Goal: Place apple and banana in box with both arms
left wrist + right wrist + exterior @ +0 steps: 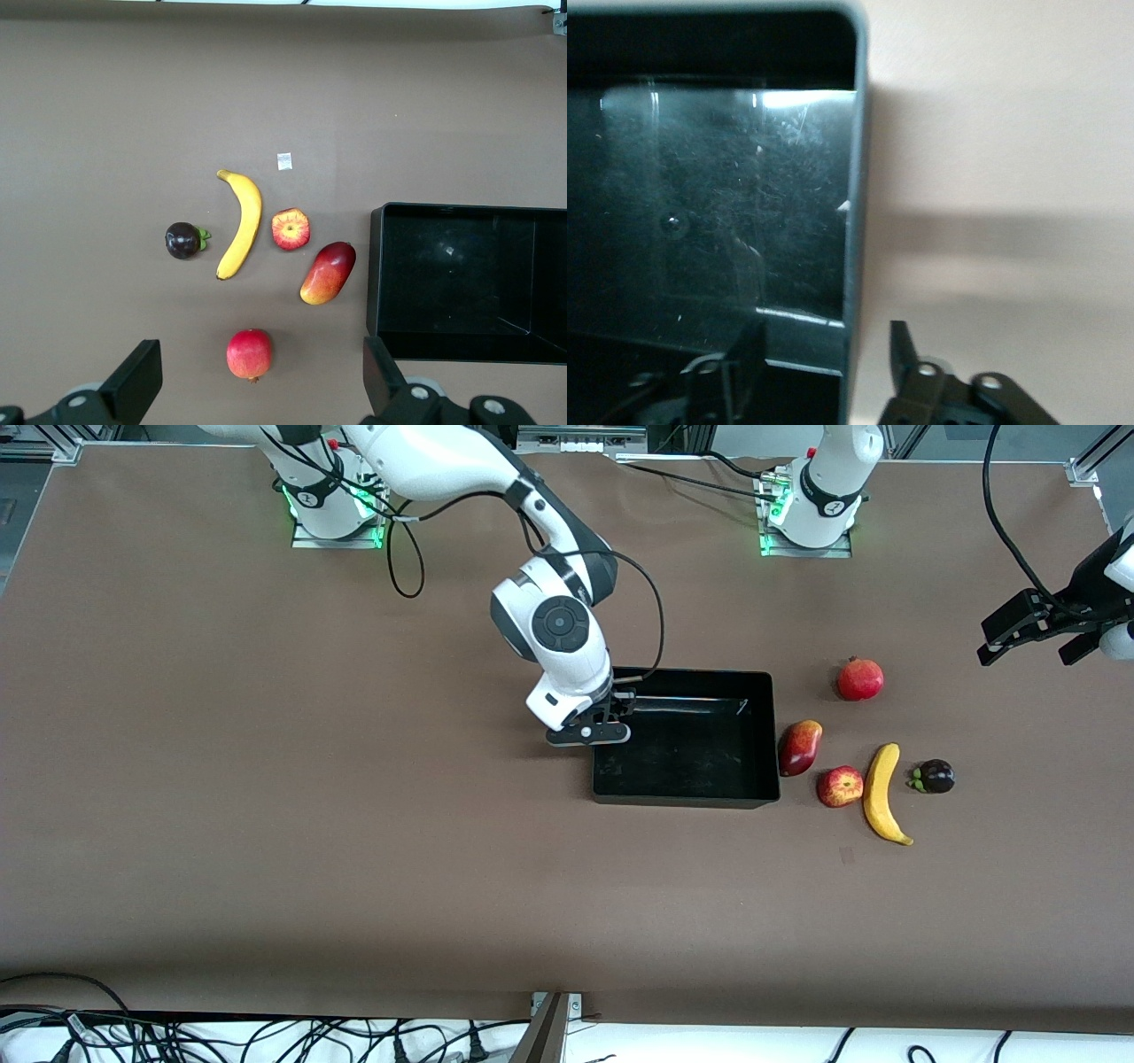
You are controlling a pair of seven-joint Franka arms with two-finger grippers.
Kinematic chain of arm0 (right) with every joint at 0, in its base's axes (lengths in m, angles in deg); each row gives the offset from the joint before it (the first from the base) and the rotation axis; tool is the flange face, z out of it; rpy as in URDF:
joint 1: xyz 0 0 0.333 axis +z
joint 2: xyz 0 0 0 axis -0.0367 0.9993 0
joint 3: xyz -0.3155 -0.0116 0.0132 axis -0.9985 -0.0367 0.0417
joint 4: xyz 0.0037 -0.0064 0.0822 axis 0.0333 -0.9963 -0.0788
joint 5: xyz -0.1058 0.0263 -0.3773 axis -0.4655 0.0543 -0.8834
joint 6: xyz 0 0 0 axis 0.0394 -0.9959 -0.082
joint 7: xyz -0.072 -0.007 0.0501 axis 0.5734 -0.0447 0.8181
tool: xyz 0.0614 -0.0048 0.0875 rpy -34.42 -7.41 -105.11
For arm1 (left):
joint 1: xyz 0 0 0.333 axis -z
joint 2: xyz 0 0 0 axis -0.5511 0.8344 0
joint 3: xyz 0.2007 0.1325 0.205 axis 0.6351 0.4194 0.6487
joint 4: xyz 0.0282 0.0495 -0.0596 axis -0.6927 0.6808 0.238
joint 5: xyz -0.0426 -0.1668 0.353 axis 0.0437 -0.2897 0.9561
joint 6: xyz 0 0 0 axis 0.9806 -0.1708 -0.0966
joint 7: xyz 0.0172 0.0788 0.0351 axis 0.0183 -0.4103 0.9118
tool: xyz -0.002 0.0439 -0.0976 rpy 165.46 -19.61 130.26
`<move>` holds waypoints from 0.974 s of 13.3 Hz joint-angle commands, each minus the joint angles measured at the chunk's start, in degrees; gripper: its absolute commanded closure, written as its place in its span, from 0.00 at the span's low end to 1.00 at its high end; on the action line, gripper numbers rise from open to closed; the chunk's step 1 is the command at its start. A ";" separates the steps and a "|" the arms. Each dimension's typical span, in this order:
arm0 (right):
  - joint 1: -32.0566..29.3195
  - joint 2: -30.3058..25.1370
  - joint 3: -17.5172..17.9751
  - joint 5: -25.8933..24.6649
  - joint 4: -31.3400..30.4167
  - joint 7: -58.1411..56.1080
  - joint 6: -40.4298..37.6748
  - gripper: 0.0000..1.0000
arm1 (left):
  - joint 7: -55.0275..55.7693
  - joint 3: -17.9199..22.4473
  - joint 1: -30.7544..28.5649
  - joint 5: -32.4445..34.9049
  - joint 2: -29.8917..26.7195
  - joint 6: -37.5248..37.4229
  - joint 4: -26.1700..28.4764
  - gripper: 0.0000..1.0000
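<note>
My right gripper (611, 722) sat low at the box (687, 793), at the wall toward the right arm's end of the table, its 2 fingers (902, 350) spread with that wall (852, 266) between them, 1 finger inside and 1 outside. I judged it was letting go of the wall. The box held no fruit.

My left gripper (1032, 642) hung high over the left arm's end of the table, fingers (137, 376) wide apart and holding nothing. Its wrist view looked straight down on all 5 fruits.

The apple (840, 786) lay beside the banana (882, 793), nearly touching it, both between the box and my left gripper, so the left arm was plainly the nearer one. The banana's long axis ran toward the front camera, roughly parallel to the box's nearest side wall.

The mango (800, 747) lay just beside that wall, the mangosteen (935, 777) just beside the banana, and the pomegranate (860, 679) farther from the camera. Open table lay on the camera side of the apple and banana, giving room to descend; the mango crowded the direct path into the box.
</note>
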 commanded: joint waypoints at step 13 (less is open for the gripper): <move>-11.09 -28.03 -30.22 -1.08 -3.48 -37.84 -40.37 0.00 | -0.36 0.24 0.07 -1.49 -0.04 -0.52 0.00 0.00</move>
